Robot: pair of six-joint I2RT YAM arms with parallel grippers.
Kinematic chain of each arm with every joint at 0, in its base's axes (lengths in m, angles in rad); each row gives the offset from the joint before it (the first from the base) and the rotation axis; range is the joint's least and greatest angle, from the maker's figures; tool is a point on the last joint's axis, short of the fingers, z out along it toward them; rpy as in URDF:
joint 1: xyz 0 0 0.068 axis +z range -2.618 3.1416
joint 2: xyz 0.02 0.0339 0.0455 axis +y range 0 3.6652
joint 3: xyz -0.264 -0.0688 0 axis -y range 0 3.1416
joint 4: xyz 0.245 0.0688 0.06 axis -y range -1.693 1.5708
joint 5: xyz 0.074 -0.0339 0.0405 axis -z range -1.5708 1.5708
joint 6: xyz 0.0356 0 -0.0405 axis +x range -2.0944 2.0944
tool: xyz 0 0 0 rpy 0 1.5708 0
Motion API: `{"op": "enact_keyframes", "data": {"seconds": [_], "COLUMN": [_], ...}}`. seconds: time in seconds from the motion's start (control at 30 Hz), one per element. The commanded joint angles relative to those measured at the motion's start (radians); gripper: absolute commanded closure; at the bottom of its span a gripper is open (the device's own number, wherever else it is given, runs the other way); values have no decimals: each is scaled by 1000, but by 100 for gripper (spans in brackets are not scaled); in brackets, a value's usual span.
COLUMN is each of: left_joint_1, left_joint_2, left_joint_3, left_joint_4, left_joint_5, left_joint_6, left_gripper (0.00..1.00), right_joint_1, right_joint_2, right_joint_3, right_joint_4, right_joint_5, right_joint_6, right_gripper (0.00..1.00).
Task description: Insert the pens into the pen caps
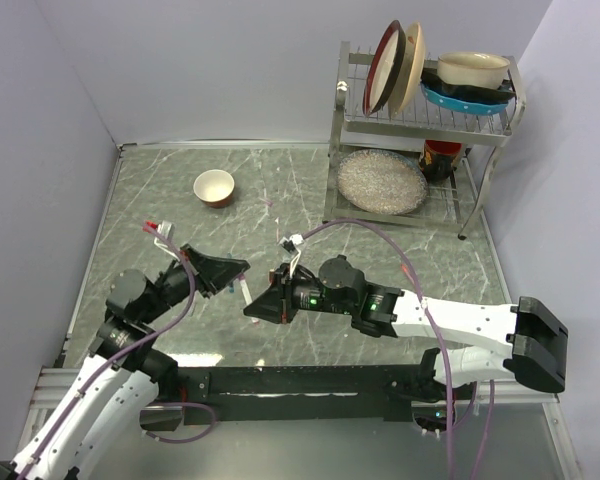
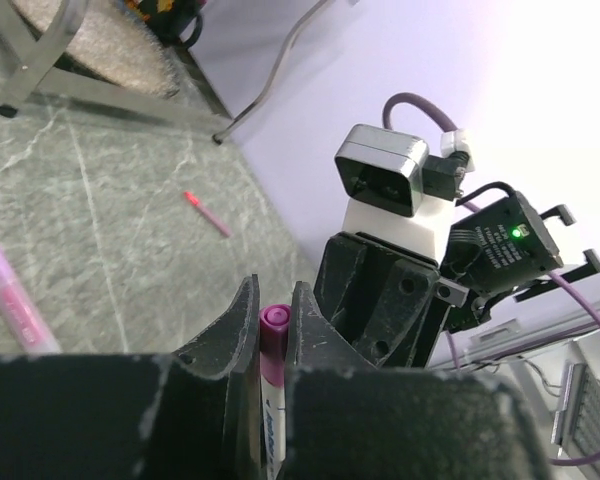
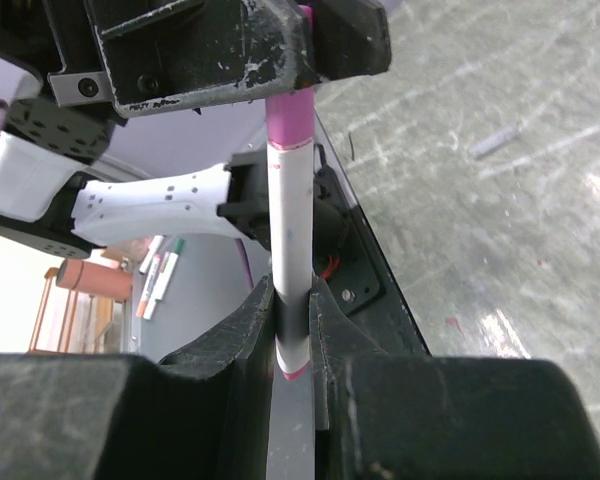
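One pen [image 1: 245, 290] with a white barrel hangs between my two grippers above the table. My left gripper [image 1: 237, 271] is shut on its lilac-pink pen cap [image 2: 273, 322], whose round end shows between the left fingertips. My right gripper [image 1: 257, 309] is shut on the white barrel [image 3: 289, 230] near its pink-ringed tail. In the right wrist view the cap [image 3: 288, 120] meets the barrel just below the left jaws. A thin red piece [image 2: 208, 213], cap or pen I cannot tell, lies on the table. A lilac piece [image 2: 10, 300] lies at the left edge of the left wrist view.
A small bowl [image 1: 214, 186] stands at the back left. A metal dish rack [image 1: 420, 130] with plates and bowls stands at the back right. A small grey-lilac piece [image 3: 495, 140] lies on the marble table. Walls close the left, back and right sides.
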Motion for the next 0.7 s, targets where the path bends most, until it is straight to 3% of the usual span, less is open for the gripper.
{"op": "enact_keyframes", "data": {"seconds": [0.0,0.23,0.67], "left_joint_1": [-5,-5,-9], "left_joint_2": [-65,-131,-232], "left_joint_3": [-109,-210,-381], "left_joint_4": [63,122,238], "left_joint_5": [80,105,131], "left_joint_6": [-88,-190,-300], "left_gripper": [99,99,99], "right_joint_1": [-34,-138,-173], "right_joint_2": [-53,-9,111], "right_joint_3": [108,226,384], "right_joint_4": [70,105,84], "right_joint_5": [149,115,100], "right_joint_6": [-23,-3,-36], "right_gripper": [100,100,100]}}
